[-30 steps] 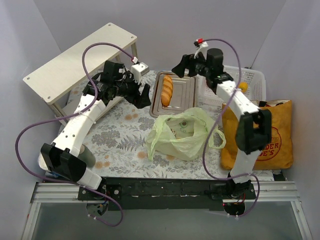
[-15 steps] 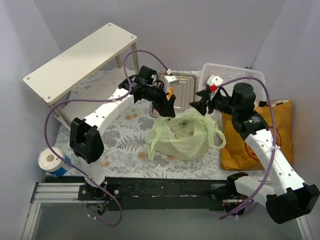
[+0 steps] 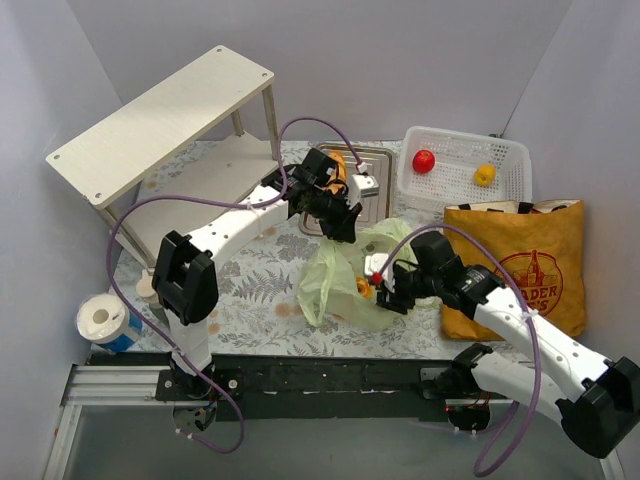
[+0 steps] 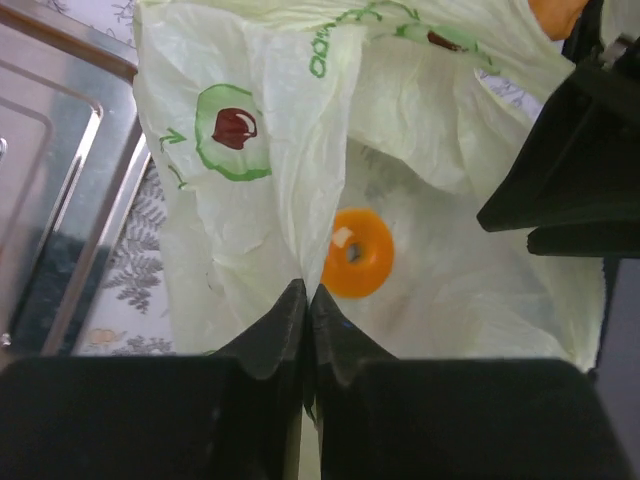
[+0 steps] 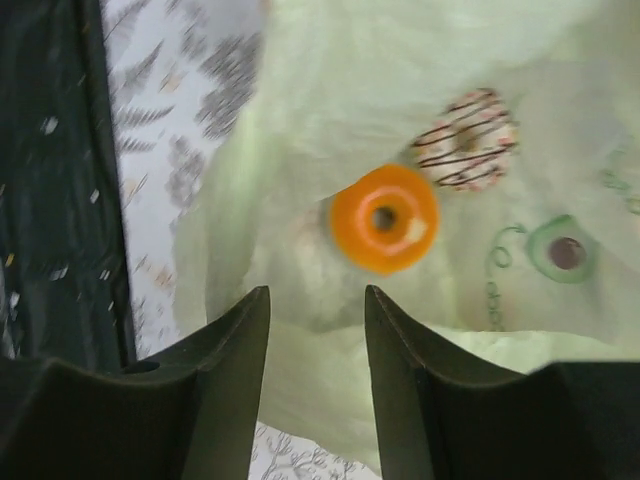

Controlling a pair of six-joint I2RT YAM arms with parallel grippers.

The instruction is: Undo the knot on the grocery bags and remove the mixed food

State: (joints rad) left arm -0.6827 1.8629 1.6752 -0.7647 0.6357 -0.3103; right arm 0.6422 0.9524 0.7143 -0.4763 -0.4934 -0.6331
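Observation:
The pale green plastic bag (image 3: 335,280) lies mid-table with its mouth spread. My left gripper (image 3: 345,228) is shut on a fold of its far rim (image 4: 300,200); the left gripper (image 4: 308,292) shows that pinch in the left wrist view. An orange donut (image 4: 358,252) lies inside the bag, also showing as the orange donut (image 5: 384,218) beside a chocolate-striped donut (image 5: 465,138). My right gripper (image 3: 380,287) hangs at the bag's right side. The right gripper (image 5: 316,300) stands open over the near rim. The mustard tote (image 3: 525,270) lies at the right. A baguette end (image 3: 338,160) peeks behind the left arm.
A white mesh basket (image 3: 505,155) at the back right holds a red apple (image 3: 423,161) and an orange (image 3: 484,175). A metal tray (image 3: 378,165) sits behind the bag. A wooden shelf (image 3: 160,110) stands at the back left. A tape roll (image 3: 100,320) sits near the left arm's base.
Both arms came in to the green bag. The left gripper went from open to shut on the bag's rim. The right gripper dropped to the bag's right side with narrower jaws.

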